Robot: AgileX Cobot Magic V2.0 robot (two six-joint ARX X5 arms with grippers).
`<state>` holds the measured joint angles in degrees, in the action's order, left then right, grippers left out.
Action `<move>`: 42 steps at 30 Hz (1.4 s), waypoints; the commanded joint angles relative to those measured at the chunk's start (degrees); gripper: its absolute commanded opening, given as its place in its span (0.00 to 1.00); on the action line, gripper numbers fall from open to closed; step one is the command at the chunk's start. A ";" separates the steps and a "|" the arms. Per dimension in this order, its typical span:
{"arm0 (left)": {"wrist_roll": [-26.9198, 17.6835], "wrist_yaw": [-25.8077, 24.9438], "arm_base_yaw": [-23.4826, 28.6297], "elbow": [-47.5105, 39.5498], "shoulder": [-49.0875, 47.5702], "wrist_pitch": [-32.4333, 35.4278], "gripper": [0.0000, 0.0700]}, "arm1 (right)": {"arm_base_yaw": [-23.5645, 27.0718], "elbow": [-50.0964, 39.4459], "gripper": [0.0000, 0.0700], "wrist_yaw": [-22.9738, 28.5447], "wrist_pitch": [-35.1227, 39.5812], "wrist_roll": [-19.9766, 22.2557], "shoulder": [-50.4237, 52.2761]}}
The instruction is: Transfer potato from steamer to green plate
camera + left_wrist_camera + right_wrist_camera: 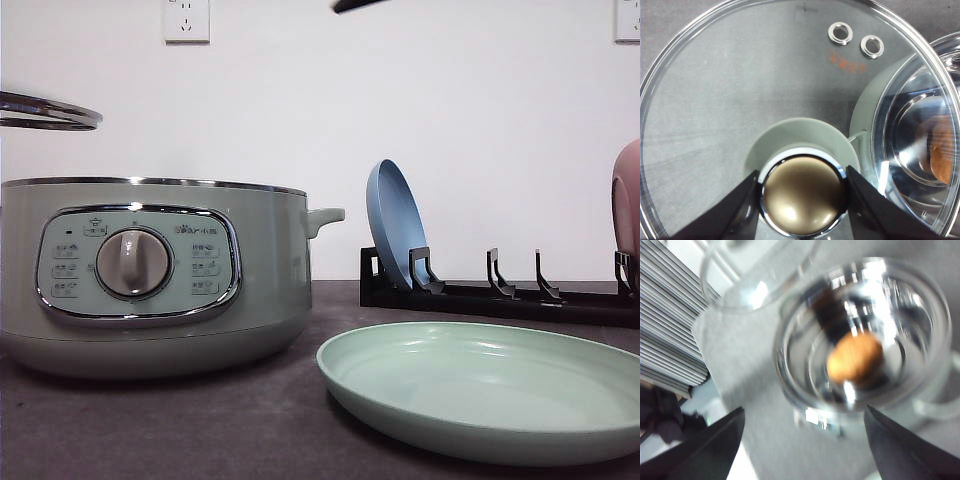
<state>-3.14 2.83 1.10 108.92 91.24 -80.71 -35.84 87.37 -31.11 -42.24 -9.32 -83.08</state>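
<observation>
**A:** What do you have in front?

**B:** I see the steamer on the counter, left, with its lid held up in the air above its left edge. The green plate lies flat on the counter to the right, near the steamer but apart from it. Behind it a black rack holds a blue plate on edge, and a pink plate shows at the far right.

**A:** Left wrist?

**B:** My left gripper pinches the lid's brass-coloured knob, one finger on each side. Through the glass lid I see the counter, and at one side the open steamer with the potato inside.

**A:** Right wrist?

**B:** It's blurred. My right gripper is spread wide and holds nothing, above the steamer. The potato lies in the shiny pot, near the middle.
</observation>
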 commanded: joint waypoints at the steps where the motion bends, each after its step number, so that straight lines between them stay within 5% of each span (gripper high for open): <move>1: -0.50 0.00 0.20 2.14 -0.31 0.96 0.01 | -1.01 4.59 0.69 0.11 -0.94 -0.55 -4.40; 18: -0.50 -0.04 2.30 2.14 -0.31 1.01 0.01 | -7.26 30.97 0.71 8.23 -7.99 -1.09 -33.81; 23: -0.50 -0.04 2.32 2.14 -0.31 1.01 0.01 | -9.00 33.09 0.71 13.95 -7.91 -1.24 -38.99; 27: -0.50 -0.04 2.32 2.14 -0.31 1.00 0.01 | -10.19 33.44 0.81 19.05 -7.96 -1.22 -41.78; 42: -0.50 -1.54 2.32 2.14 -0.31 1.02 0.01 | -12.15 33.44 0.82 23.74 -7.05 -1.99 -46.59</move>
<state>-3.44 1.67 3.27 108.92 91.24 -80.71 -47.15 119.02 -7.50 -49.88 -10.43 -128.01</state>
